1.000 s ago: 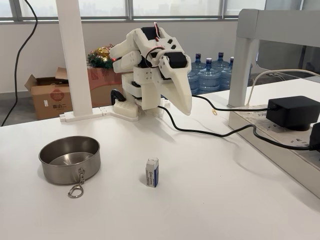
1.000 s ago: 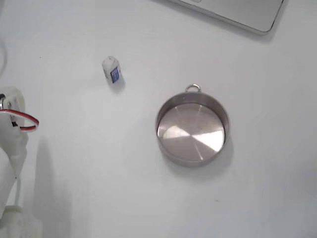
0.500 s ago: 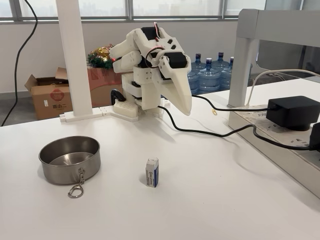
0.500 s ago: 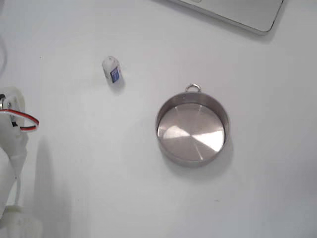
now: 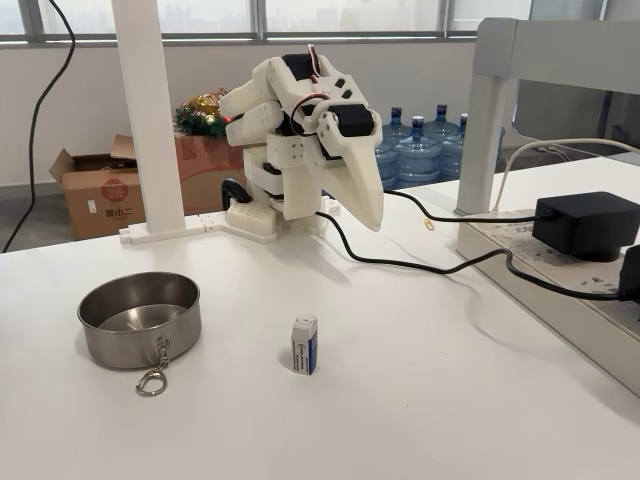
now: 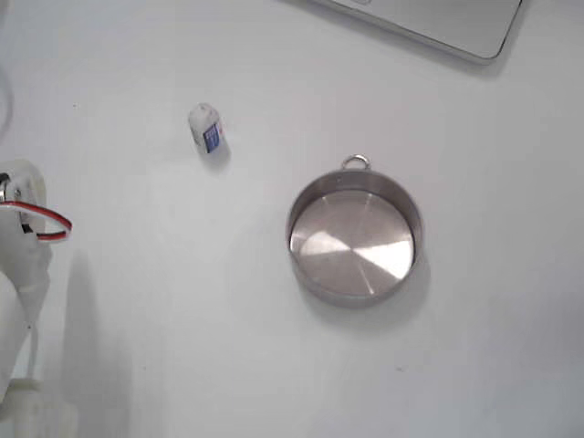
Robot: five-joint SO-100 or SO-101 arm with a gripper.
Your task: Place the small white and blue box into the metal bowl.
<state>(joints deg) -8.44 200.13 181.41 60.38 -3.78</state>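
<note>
1. Leftmost in the front fixed view, the metal bowl (image 5: 139, 320) sat empty on the white table (image 5: 420, 400), with its chain and clip (image 5: 152, 381) hanging onto the tabletop at the near side.
2. To its right, well apart from it, the small white and blue box (image 5: 304, 345) stood upright on the table; in the top-down fixed view the box (image 6: 206, 129) was up and left of the bowl (image 6: 354, 237).
3. Progress: nothing done yet. The box was neither grasped nor moved; the reach, grasp, carry and release all remained.
4. Arm pose: folded up over its base at the far side of the table, gripper (image 5: 370, 218) pointing down and toward the camera, a little above the table and well behind the box.
5. Claw: fingers appeared closed together, holding nothing.
6. Right: black power adapter (image 5: 585, 225) and cable, away from the work area.
</note>
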